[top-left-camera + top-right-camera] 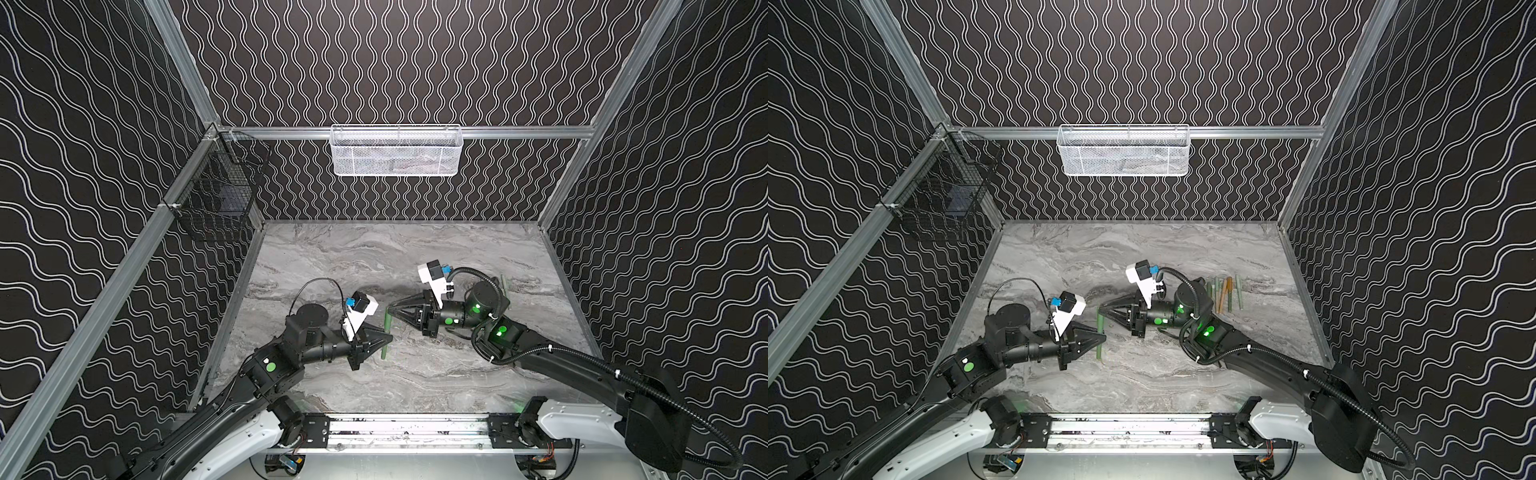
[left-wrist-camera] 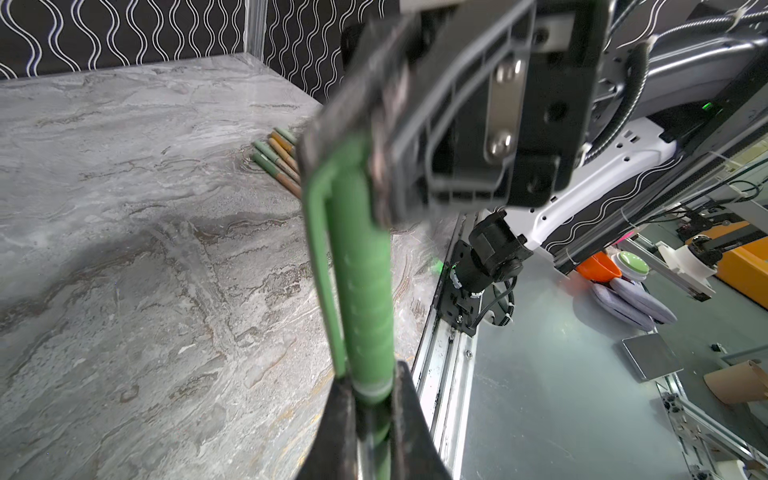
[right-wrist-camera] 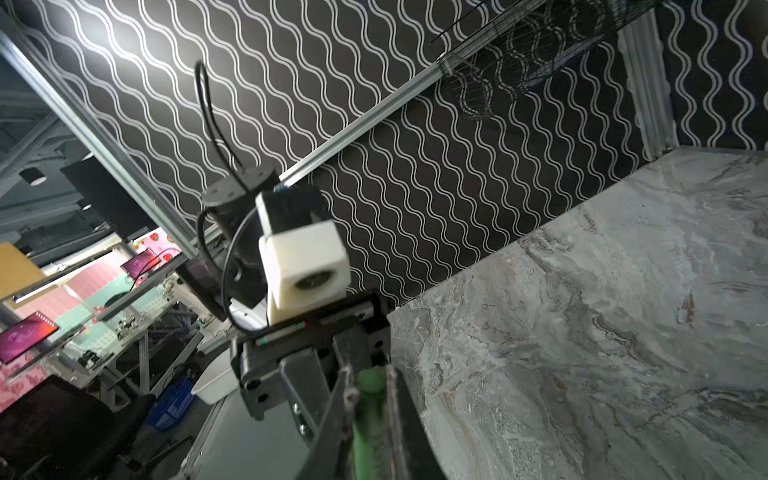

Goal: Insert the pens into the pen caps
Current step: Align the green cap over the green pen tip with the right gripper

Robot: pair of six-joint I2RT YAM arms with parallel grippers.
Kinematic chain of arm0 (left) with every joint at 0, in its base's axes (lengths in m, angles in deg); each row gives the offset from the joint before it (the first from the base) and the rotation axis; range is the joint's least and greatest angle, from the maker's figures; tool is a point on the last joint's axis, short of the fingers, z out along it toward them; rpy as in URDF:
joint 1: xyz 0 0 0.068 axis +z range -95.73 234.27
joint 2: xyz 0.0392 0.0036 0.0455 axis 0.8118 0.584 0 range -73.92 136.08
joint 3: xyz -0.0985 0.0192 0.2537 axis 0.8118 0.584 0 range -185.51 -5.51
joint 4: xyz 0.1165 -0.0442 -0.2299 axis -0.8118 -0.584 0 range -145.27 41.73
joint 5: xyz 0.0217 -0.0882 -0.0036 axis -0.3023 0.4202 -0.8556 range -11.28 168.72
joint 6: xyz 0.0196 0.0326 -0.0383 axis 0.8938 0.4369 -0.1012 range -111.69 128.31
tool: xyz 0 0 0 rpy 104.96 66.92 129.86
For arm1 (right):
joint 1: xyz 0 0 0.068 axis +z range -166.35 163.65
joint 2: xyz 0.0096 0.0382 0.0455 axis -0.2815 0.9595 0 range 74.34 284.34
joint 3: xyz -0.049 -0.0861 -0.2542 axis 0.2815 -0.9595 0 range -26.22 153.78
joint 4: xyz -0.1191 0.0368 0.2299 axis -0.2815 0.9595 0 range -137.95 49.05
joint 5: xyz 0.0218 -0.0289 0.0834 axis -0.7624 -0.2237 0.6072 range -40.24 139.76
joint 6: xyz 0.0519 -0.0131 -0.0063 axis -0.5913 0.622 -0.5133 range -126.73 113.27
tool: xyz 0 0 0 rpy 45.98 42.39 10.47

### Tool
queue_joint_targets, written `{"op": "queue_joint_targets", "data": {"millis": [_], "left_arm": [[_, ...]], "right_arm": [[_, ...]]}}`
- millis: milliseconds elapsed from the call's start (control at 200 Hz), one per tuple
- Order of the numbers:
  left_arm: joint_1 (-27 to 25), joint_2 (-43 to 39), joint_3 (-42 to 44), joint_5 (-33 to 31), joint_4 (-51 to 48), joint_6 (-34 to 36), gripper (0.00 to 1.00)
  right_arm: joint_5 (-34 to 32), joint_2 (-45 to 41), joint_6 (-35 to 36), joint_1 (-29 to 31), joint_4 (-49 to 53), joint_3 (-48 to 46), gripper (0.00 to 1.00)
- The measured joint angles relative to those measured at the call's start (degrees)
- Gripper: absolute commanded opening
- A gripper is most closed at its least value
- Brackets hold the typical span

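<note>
Left gripper [image 1: 390, 338] pinching green pen [image 1: 384, 352]; right gripper [image 1: 389, 309] seemingly clamped on cap [image 2: 368, 270].

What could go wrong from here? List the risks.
1. The left claw grips the green pen and the right claw grips its cap; pushing off-axis could jam the cap or twist the pen loose.
2. The right arm sits beside the row of pens; pulling back could scatter them.

I hold green pen [image 1: 1099, 351] at a slant: barrel in left pincer [image 1: 1103, 338], clipped green cap [image 2: 365, 270] in right pincer [image 1: 1099, 311]; other pens [image 1: 1225, 293] lie side by side, well right.
</note>
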Motion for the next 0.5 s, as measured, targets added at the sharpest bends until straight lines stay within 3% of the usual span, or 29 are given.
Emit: {"op": "queue_joint_targets", "data": {"millis": [145,335,501], "left_arm": [[0.0,-0.9,-1.0,0.0,-1.6,0.0,0.0],[0.2,-2.1,-2.6,-0.7,-0.3,1.0,0.0],[0.2,-1.7,-2.9,-0.8,0.4,1.8,0.0]], "right_arm": [[-0.9,0.6,0.0,1.2,-3.8,-0.9,0.17],[1.4,2.2,-0.1,2.9,-5.2,-2.1,0.29],[1.6,3.1,-0.3,2.8,-5.7,-0.9,0.31]]}}
